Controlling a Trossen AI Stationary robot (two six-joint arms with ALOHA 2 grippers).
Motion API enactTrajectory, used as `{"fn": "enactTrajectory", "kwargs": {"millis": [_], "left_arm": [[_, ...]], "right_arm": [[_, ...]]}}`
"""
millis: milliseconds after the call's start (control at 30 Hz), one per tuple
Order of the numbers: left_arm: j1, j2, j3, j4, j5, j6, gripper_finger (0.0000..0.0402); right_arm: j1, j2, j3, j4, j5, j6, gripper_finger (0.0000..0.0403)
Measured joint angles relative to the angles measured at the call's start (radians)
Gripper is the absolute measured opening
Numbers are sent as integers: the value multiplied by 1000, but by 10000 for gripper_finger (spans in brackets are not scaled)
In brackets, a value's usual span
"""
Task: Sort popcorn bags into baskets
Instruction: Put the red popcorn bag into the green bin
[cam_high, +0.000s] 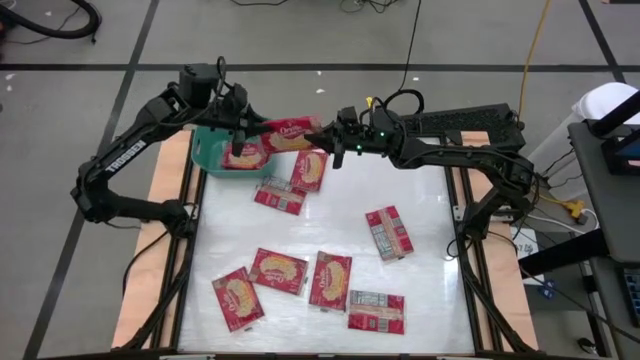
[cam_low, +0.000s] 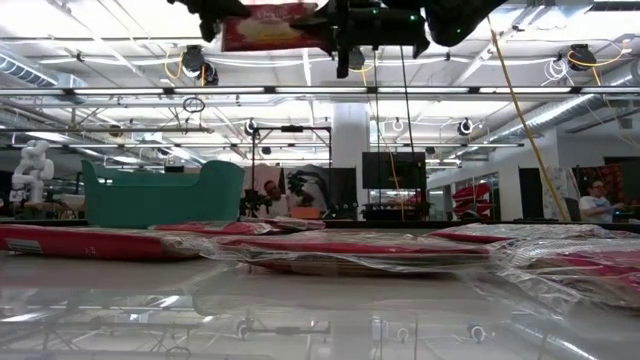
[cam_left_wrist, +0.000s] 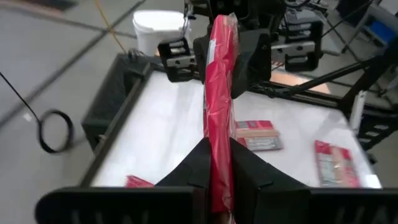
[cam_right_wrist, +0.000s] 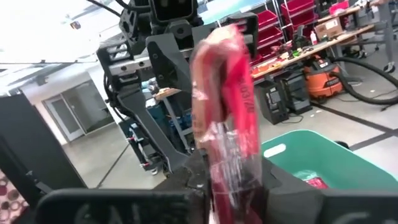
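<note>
Bench (cam_high: 430, 290) – white top, wood side strips. Two dark arms meet over its far edge. Teal basket (cam_high: 207, 150) sits at the far left corner, at least one red bag (cam_high: 243, 158) lying in it. Seven bags lie flat on the bench: two near the basket, one at centre right (cam_high: 389, 232), four along the near edge. One more bag (cam_high: 292, 133) is held in the air, beside the basket – left tool (cam_high: 240, 132) narrow, clamped on one end; right tool (cam_high: 333, 137) narrow, clamped on the other end.
</note>
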Motion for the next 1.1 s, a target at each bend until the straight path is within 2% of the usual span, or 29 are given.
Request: {"fn": "enactTrajectory", "kwargs": {"millis": [133, 267, 400, 500, 600, 733, 933, 1100], "left_arm": [[26, -1, 0, 1, -6, 64, 19], [70, -2, 0, -29, -21, 72, 18], [112, -10, 0, -117, -118, 153, 30], [153, -9, 0, -206, -225, 212, 24], [201, 0, 0, -300, -301, 241, 18], [275, 22, 0, -421, -353, 224, 18], [345, 48, -46, -478, -349, 202, 29], [383, 89, -125, -461, -282, 153, 21]], "right_arm": [[-25, -1, 0, -54, -29, 23, 84], [-59, -21, 0, -207, -38, 15, 108], [-107, -48, 0, -379, -74, 8, 121], [-139, -64, 0, -462, -112, -21, 123], [-166, -66, 0, -496, -172, -36, 121], [-190, -66, 0, -506, -237, -30, 119], [-209, -65, 0, -522, -238, -40, 119], [-220, -65, 0, -523, -237, -39, 119]]}}
